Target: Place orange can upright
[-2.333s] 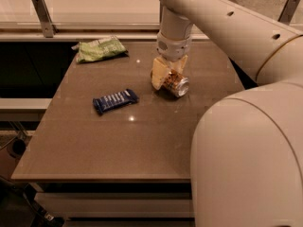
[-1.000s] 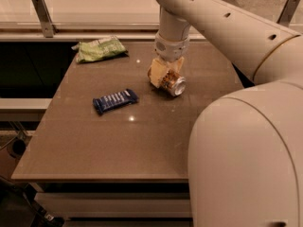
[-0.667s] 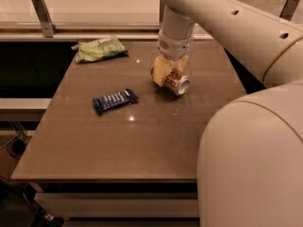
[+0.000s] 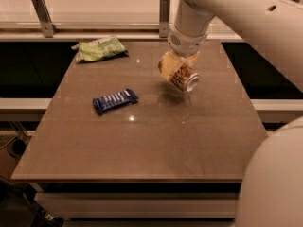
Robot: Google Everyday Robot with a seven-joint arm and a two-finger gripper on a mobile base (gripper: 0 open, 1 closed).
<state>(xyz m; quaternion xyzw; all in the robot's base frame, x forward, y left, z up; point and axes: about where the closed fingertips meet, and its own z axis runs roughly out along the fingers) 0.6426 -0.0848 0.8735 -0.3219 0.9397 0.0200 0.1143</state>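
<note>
The orange can (image 4: 183, 77) has an orange-gold patterned label and a silver end facing the camera. It is tilted and held clear of the brown table (image 4: 142, 145), with its shadow on the tabletop below it. My gripper (image 4: 176, 70) hangs from the white arm over the table's far middle and is shut on the can.
A blue candy bar (image 4: 115, 100) lies left of centre on the table. A green snack bag (image 4: 100, 48) lies at the far left corner. Metal rail posts (image 4: 164, 13) stand behind the table. My white arm body (image 4: 274, 183) fills the lower right.
The gripper has lifted the can off the tabletop, and it now hangs tilted above the table. The candy bar and the bag have not moved.
</note>
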